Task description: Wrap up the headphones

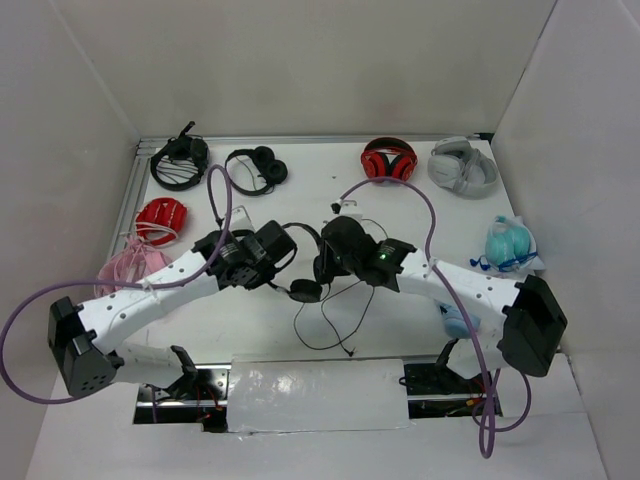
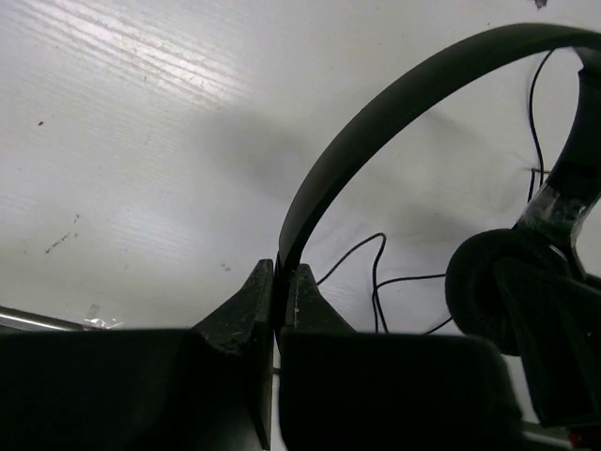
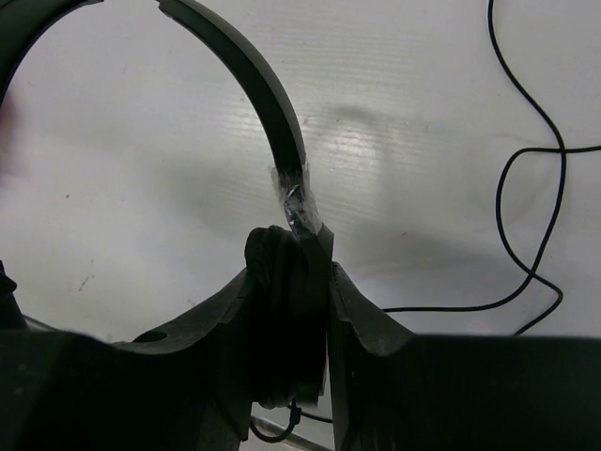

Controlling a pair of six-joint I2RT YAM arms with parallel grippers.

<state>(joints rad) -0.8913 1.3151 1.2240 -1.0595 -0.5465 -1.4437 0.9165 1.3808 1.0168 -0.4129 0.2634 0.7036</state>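
Note:
The black headphones (image 1: 300,228) are held up over the middle of the table between both arms. My left gripper (image 1: 278,250) is shut on the thin headband (image 2: 376,122), which rises from between its fingertips (image 2: 279,282). My right gripper (image 3: 291,271) is shut on one padded ear cup (image 3: 272,254), just below a taped spot on the headband (image 3: 254,85). The other ear cup (image 1: 305,291) hangs in the air too, in front of the grippers. The thin black cable (image 1: 330,320) trails loose across the table towards the front and also shows in the right wrist view as a cable (image 3: 535,188).
Other headsets lie round the edges: a black one with a mic (image 1: 180,160), a black on-ear pair (image 1: 257,165), red (image 1: 389,160) and grey (image 1: 462,165) ones at the back, a teal one (image 1: 508,243) at right, red (image 1: 162,218) and pink (image 1: 135,265) at left.

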